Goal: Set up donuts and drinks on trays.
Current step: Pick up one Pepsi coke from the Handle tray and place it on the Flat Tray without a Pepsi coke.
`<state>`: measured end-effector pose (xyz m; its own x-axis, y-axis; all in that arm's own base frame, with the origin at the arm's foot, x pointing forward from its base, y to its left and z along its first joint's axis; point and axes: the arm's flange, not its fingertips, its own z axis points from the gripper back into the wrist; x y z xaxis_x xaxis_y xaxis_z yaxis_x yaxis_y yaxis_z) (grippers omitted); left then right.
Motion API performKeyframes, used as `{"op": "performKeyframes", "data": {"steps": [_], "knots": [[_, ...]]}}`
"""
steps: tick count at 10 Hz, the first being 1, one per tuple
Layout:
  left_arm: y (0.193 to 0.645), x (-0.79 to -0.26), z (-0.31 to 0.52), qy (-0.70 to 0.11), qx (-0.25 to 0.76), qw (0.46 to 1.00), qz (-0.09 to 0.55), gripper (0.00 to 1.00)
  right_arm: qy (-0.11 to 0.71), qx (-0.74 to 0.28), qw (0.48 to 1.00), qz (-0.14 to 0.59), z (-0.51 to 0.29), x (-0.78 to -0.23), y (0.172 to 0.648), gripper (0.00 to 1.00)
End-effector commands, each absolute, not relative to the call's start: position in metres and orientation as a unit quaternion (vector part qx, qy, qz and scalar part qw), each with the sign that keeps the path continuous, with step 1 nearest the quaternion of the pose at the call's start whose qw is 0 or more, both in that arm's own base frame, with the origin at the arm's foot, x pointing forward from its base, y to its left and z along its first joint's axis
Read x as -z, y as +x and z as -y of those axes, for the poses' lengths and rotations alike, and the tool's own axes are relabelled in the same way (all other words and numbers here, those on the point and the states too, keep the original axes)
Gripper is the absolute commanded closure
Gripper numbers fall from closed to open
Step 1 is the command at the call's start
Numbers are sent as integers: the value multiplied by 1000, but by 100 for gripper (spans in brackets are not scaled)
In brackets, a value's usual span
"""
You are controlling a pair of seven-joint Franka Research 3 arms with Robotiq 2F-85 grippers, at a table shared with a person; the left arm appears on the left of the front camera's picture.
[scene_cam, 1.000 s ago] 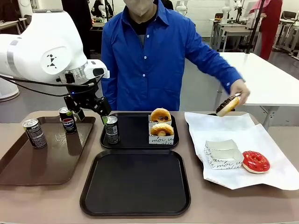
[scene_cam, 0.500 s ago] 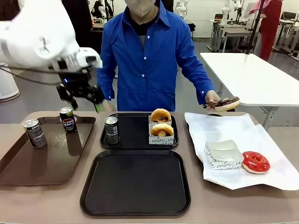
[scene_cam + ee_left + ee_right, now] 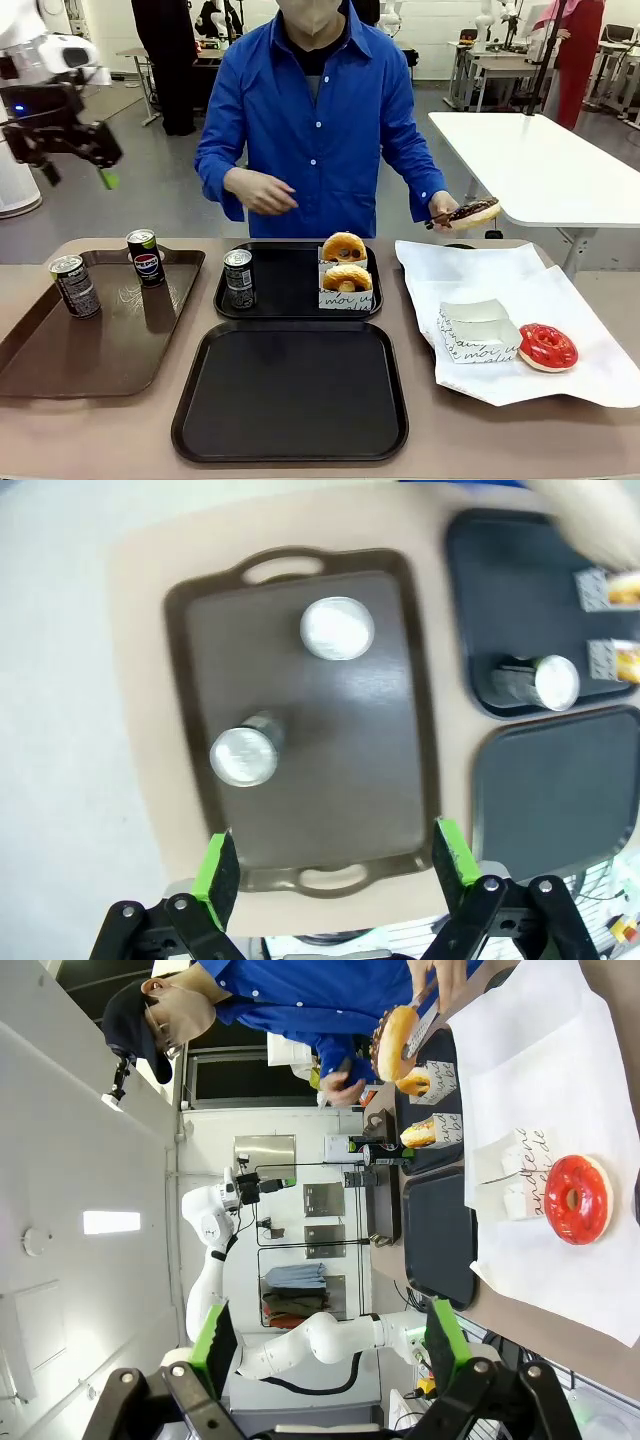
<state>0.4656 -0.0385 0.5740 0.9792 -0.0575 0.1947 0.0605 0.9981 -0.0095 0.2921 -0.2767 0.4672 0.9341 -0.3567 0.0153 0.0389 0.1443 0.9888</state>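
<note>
Left jaws have risen off the can (image 3: pixel 238 278), open; right jaws open.

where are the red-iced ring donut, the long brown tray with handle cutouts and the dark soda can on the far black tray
red-iced ring donut (image 3: pixel 560 352), front view, icing right of hole
long brown tray (image 3: pixel 100 352), front view, bare floor
dark soda can (image 3: pixel 238 282), front view, side wall

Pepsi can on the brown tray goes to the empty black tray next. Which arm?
Left, likely. The left hand is open above the brown tray, the Pepsi can in its wrist view. The right hand, also open, looks in from beside the white paper, the red donut nearest.
</note>
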Motion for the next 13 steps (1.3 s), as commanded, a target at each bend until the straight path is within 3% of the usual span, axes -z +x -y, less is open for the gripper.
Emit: {"op": "performKeyframes", "data": {"steps": [1, 5, 6, 7, 13], "knots": [[477, -564, 13, 9, 5, 996, 89, 0, 646, 131, 742, 126, 277, -468, 291, 0], [493, -530, -29, -5, -28, 998, 64, 0, 646, 131, 742, 126, 277, -468, 291, 0], [490, -531, -21, -54, -16, 997, 61, 0, 646, 131, 742, 126, 277, -468, 291, 0], [488, -532, -31, 4, -32, 997, 65, 0, 646, 131, 742, 126, 277, -468, 291, 0], [488, -532, -31, 4, -32, 997, 65, 0, 646, 131, 742, 126, 277, -468, 291, 0]]}}
